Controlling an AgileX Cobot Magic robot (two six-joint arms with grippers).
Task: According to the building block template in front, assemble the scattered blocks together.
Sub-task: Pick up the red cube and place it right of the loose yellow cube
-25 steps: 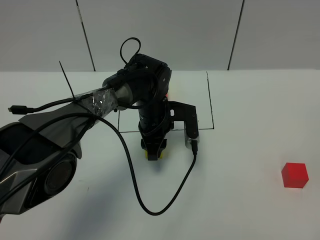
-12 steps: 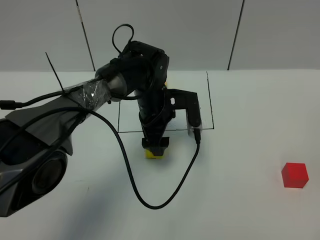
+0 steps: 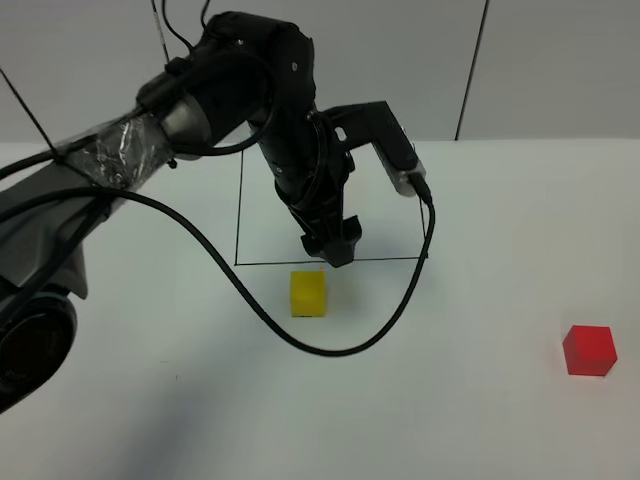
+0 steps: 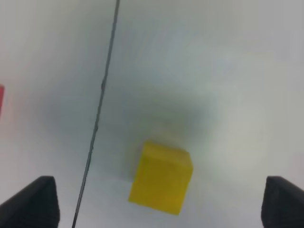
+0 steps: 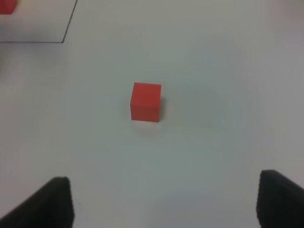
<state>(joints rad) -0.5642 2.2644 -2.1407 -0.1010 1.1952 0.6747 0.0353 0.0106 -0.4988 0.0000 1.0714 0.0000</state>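
The scattered yellow cube (image 3: 308,294) lies free on the white table, just in front of the black-line frame (image 3: 385,260). My left gripper (image 3: 334,250) hangs above and slightly behind it, open and empty. In the left wrist view the yellow cube (image 4: 161,178) lies below the open gripper (image 4: 161,205), beside the frame line (image 4: 97,114). The scattered red cube (image 3: 588,350) sits alone at the right. It lies ahead of my open right gripper (image 5: 168,199) in the right wrist view (image 5: 146,101). My left arm hides the template pair in the high view. A red sliver (image 5: 6,5) shows inside the frame.
The left arm's black cable (image 3: 300,340) loops down over the table around the yellow cube. The table meets a panelled grey wall (image 3: 500,70) at the back. My right arm is out of the high view.
My left gripper has let go of the yellow cube and risen up and back toward the frame. The yellow cube stays on the table. The red cube has not moved.
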